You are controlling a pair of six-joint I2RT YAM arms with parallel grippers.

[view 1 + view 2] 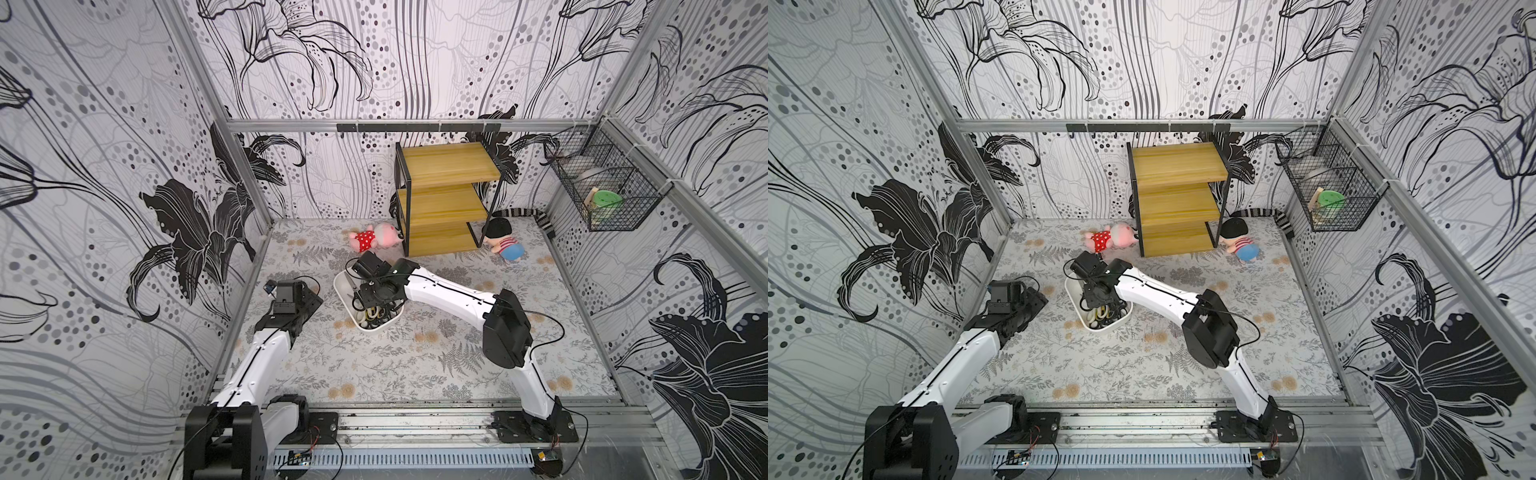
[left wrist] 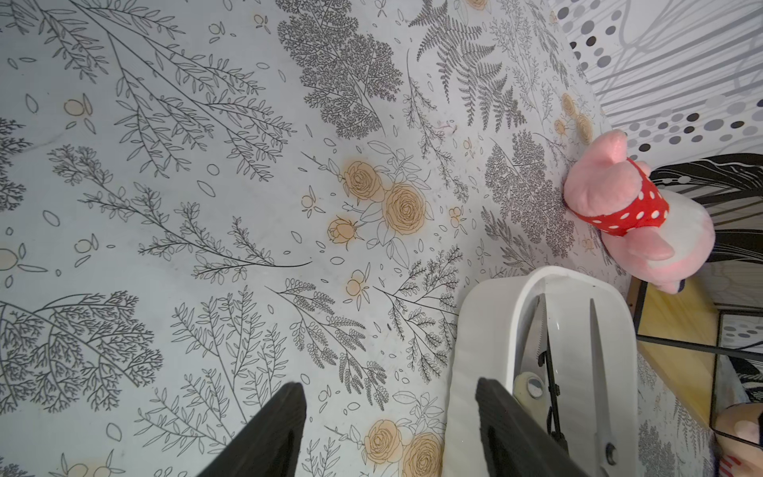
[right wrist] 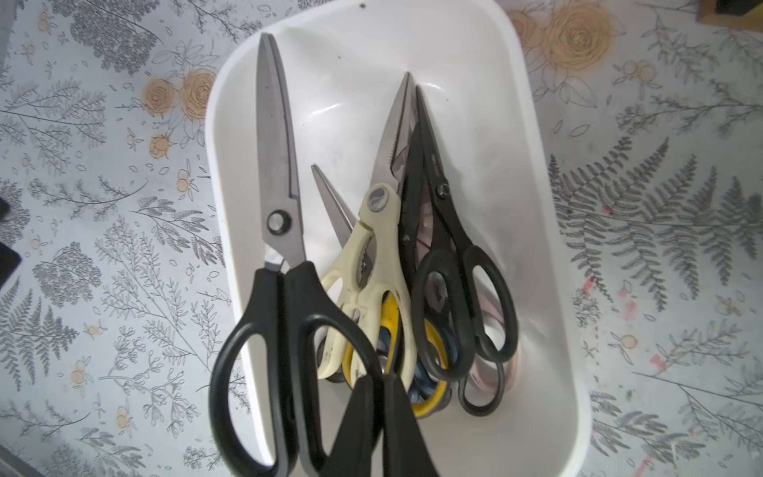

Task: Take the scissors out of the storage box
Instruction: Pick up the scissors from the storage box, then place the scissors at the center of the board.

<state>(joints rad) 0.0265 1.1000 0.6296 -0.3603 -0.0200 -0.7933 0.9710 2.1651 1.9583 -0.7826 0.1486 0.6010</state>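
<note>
The white storage box sits mid-table in both top views. Several scissors lie in it: a cream-handled pair, a slim black pair and a yellow-handled pair underneath. My right gripper is above the box, shut on a handle loop of the large black-handled scissors. Their blade lies over the box's rim. My left gripper hangs open and empty over the table, just left of the box.
A wooden shelf stands behind the box. A pink plush lies at its left and a doll at its right. A black wire basket hangs on the right wall.
</note>
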